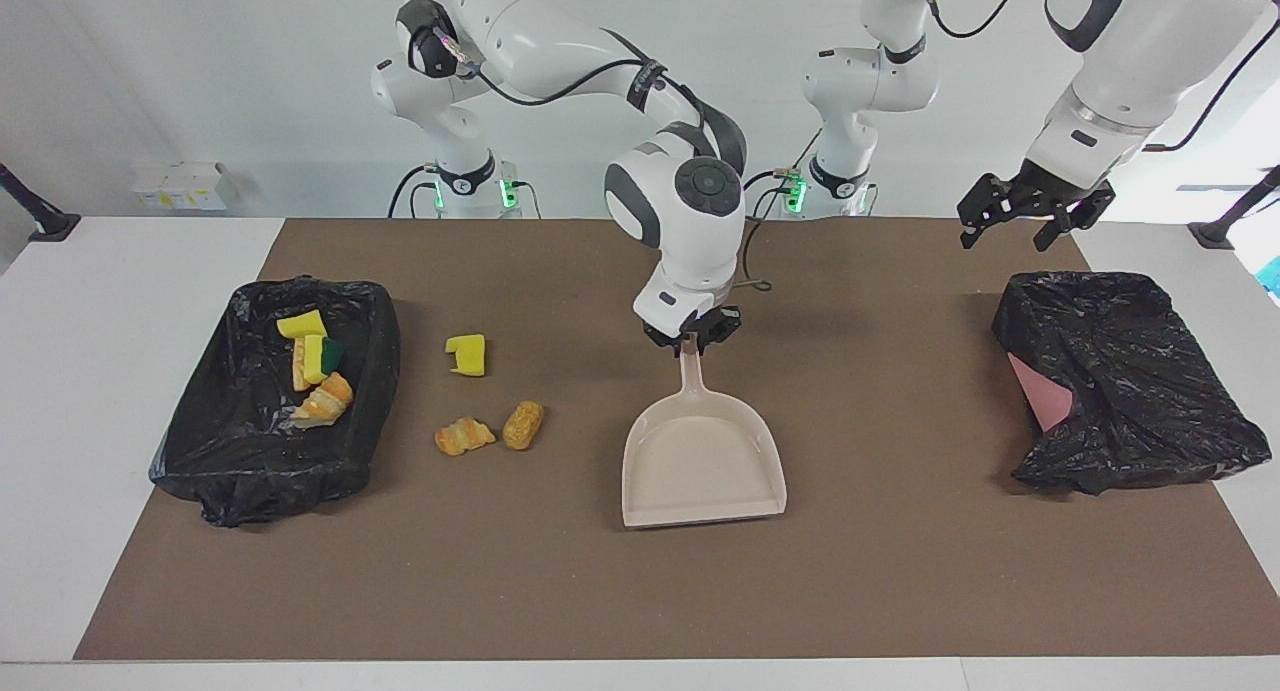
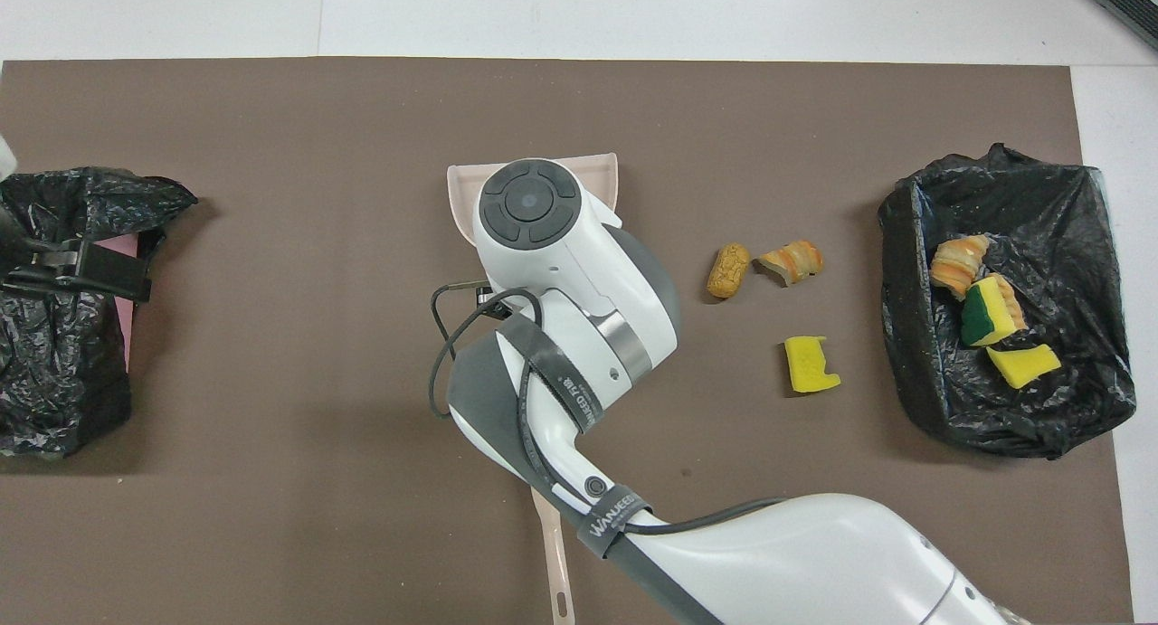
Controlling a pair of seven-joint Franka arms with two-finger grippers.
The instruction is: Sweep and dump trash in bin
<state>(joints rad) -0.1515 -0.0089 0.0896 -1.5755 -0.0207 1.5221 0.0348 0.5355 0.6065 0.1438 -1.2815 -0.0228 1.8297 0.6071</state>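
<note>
My right gripper (image 1: 691, 342) is shut on the handle of the beige dustpan (image 1: 702, 463), whose pan is still above the brown mat near the table's middle. Three pieces of trash lie on the mat between dustpan and bin: a yellow sponge chunk (image 1: 467, 355) (image 2: 809, 364), a croissant bit (image 1: 463, 436) (image 2: 792, 260) and a brown bread piece (image 1: 523, 424) (image 2: 727, 269). The black-bagged bin (image 1: 372, 376) (image 2: 905, 354) at the right arm's end holds several more pieces (image 1: 315, 366) (image 2: 982, 299). In the overhead view the right wrist hides most of the dustpan (image 2: 463, 187). My left gripper (image 1: 1010, 229) hangs open and empty.
A second black-bagged container (image 1: 1125, 391) (image 2: 54, 372), pink showing at its edge, sits at the left arm's end under the left gripper. The brush handle (image 2: 554, 553) pokes out from under the right arm nearer the robots; the facing view hides it.
</note>
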